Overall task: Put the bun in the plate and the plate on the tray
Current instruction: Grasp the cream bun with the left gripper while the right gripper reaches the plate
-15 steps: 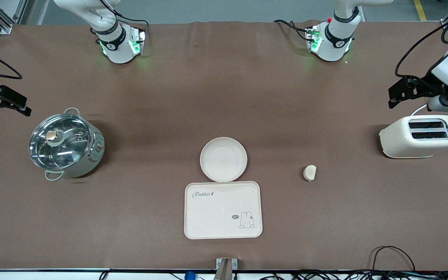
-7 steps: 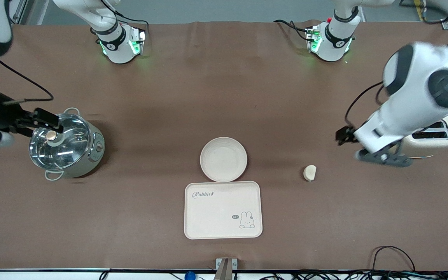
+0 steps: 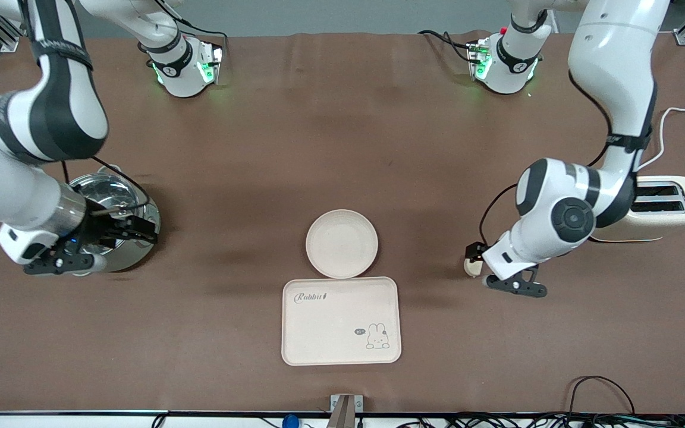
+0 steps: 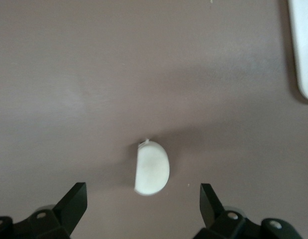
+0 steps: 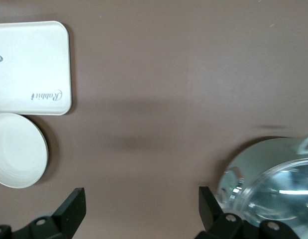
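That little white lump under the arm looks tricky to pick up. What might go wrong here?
1. The bun is small and smooth, lying well below the open left gripper's fingers; it might get nudged or slip out.
2. The plate touches the tray, so lifting it may shift the tray.
3. The right gripper hangs beside the pot; a careless move might bump it.
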{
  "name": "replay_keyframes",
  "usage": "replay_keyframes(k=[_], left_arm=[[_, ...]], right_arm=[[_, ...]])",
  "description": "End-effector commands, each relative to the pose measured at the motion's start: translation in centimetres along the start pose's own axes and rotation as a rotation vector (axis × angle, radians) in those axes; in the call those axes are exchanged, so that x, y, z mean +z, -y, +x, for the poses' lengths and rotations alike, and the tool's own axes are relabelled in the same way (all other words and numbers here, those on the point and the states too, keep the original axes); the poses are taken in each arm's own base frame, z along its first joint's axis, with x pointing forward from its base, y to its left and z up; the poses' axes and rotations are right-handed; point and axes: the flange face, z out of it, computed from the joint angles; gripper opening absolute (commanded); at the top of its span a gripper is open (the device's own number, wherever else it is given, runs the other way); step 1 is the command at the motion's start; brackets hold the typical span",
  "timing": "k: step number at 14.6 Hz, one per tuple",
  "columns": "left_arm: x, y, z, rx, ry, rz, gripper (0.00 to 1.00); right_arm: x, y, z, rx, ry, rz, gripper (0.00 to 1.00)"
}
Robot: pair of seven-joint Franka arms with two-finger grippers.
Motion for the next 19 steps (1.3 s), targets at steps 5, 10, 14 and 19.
replay_keyframes(k=[5,10,14,19], left_arm=[[4.9,0.9,-3.6,0.062,-0.051,-0.003,0.81],[6.0,0.9,-3.5,0.068,-0.062,-0.008,0.25],[6.1,0.2,-3.4,0.075,-0.077,-0.012,0.04],[4.2,-1.1,-2.8,0.085,-0.097,-0.018,0.00]], right_arm=[[10.5,9.6,-1.1,0.138,-0.011,0.022,1.00],[17.6,12.2,-3.1,0.219,-0.006,0.078,1.00],[21.4,17.3,-6.1,0.224,-0.031,0.104,1.00],[27.3,22.1,-8.7,0.228,-0.063,0.092,1.00]])
